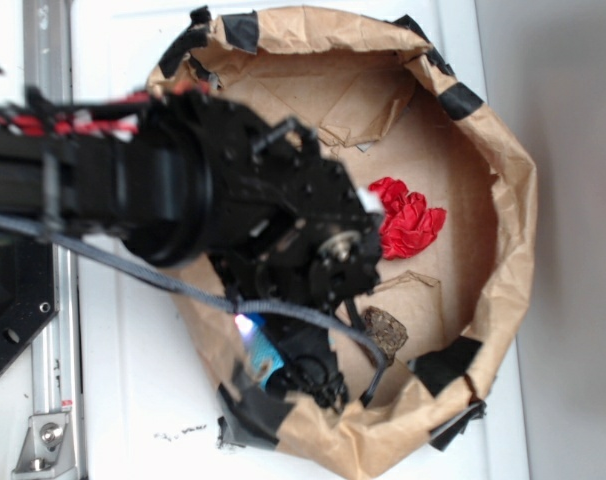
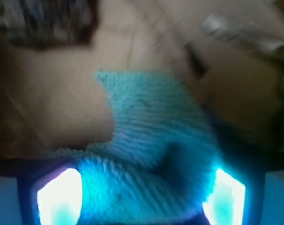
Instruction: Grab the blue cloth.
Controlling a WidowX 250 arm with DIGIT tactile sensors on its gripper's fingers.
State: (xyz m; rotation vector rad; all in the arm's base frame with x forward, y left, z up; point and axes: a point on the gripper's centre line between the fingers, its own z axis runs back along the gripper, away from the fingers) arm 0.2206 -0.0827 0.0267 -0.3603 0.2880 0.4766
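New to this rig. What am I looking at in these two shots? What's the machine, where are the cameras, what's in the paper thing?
The black machine is a robot arm, seen from an outside camera looking down. It reaches into a brown paper bag rolled open like a bowl and taped with black tape. Inside lie a red crumpled wad and a dark brown lump; the arm hides most of the rest.

The second, blurry picture comes from a camera on the arm's wrist. It shows the blue cloth lying between the two bright fingers of the gripper. The fingers stand apart on either side of the cloth; whether they press it yet is unclear.
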